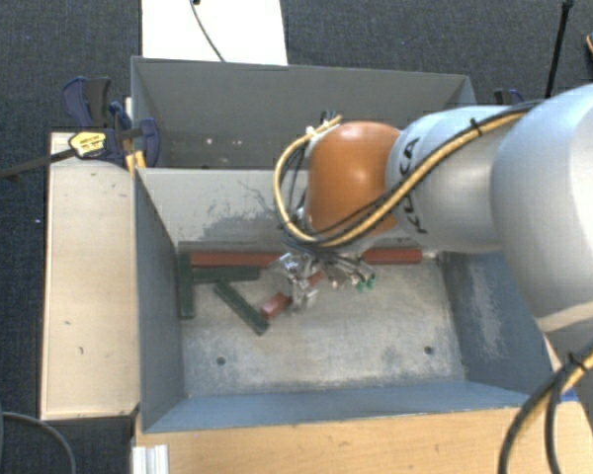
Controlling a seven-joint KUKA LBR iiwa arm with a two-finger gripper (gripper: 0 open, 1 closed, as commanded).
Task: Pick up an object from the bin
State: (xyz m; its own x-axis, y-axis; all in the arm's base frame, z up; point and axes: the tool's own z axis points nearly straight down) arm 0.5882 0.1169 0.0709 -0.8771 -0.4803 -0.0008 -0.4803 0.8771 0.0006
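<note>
My gripper [298, 290] hangs low over the middle of the bin, under the orange wrist cover. Just below and left of it lies a small red-brown block [276, 305], touching or nearly touching the gripper's tip. A dark green strip [241, 309] lies slanted to the left of that block. A long red bar [227, 259] runs along the back of the bin floor and passes behind the gripper.
A dark green angled piece [186, 286] lies by the left wall, with one arm running right under the red bar. A small green bit [367, 282] shows just right of the gripper. The arm covers the bin's right back part.
</note>
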